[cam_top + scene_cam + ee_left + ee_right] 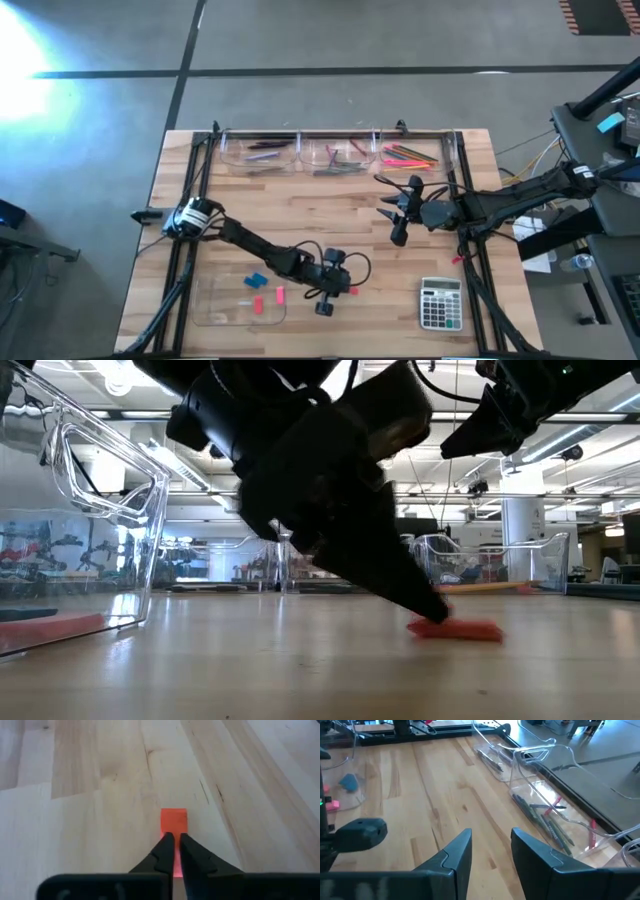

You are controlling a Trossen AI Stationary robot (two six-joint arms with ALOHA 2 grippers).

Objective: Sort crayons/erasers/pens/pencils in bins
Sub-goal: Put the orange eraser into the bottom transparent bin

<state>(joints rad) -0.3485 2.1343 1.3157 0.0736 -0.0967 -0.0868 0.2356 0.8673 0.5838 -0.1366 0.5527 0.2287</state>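
Two end effectors — left [173,851] shut just above red eraser [173,822] beside tray [215,310]; right [490,852] open, mid-table.

A pale butcher-block tabletop [330,215] stands on a grey concrete floor [330,35] crossed by dark seams, with bright glare at one corner. Beyond lies a large hall with ceiling strip lights [560,445], a white column [520,525] and what may be workbenches.

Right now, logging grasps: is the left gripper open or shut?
Shut. In the left wrist view the left gripper has its fingers shut on nothing just above the red eraser, which lies flat on the table.
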